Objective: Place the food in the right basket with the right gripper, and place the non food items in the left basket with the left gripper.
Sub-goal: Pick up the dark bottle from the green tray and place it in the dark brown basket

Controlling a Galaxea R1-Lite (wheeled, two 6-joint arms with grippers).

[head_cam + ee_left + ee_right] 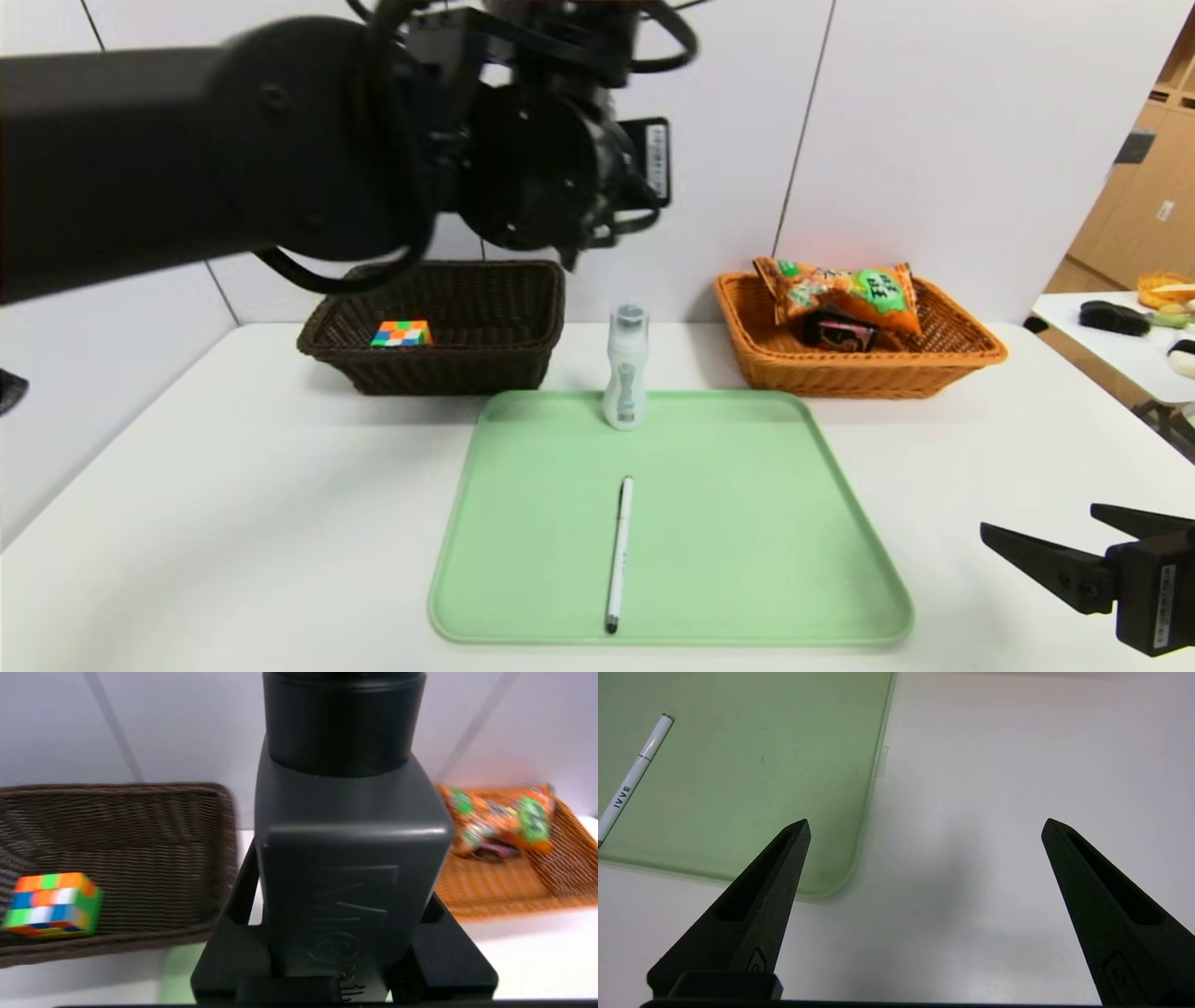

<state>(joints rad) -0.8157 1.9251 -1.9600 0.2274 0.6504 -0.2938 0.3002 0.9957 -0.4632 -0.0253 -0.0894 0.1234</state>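
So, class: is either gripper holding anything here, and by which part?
The right gripper is open and empty over the table. The raised left gripper holds a dark object between its fingers.

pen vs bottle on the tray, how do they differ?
The pen lies flat near the middle of the green tray; the bottle stands upright at its far edge. The pen is thin and white; the bottle is wider, translucent and waisted. Neither is in a basket or held by a claw.
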